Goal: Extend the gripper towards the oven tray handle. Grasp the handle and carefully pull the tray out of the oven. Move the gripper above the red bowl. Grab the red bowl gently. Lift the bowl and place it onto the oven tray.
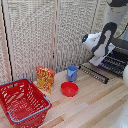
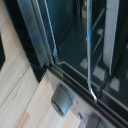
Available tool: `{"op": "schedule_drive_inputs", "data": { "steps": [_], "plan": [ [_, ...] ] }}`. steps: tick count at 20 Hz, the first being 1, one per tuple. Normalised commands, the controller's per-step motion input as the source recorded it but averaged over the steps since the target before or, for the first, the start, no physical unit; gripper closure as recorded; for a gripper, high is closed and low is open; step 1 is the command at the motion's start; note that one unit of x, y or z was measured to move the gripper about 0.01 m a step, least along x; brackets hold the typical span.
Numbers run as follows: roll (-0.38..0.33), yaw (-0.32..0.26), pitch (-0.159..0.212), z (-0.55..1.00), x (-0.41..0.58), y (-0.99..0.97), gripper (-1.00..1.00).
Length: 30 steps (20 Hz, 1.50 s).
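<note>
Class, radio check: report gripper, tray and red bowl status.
Gripper at the oven, jaws open. Tray still in the oven. Red bowl on table, untouched. Blue cup between.

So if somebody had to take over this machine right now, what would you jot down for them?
Gripper: at the oven, on the exterior view's right; its jaws are open.
Tray: dark rack still inside the oven.
Red bowl: on the table, in front of the blue cup, untouched.
Left: pull the tray out, then grab the bowl and set it on the tray.
</note>
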Motion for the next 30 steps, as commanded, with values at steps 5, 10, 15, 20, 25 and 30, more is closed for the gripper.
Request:
{"op": "schedule_drive_inputs", "data": {
  "steps": [5,10,15,20,25,30],
  "plan": [
    [0.0,0.0,0.0,0.0,0.083,-0.31,1.0],
    [0.0,0.0,0.0,0.0,0.025,-0.24,1.0],
    [0.0,-0.016,0.0,0.02,0.022,-0.21,1.0],
    [0.076,0.012,0.006,0.14,0.023,-0.24,1.0],
    [0.068,0.003,0.015,0.06,0.005,-0.01,1.0],
    [0.055,-0.053,0.006,-0.12,0.065,0.44,1.0]
  ]
}}
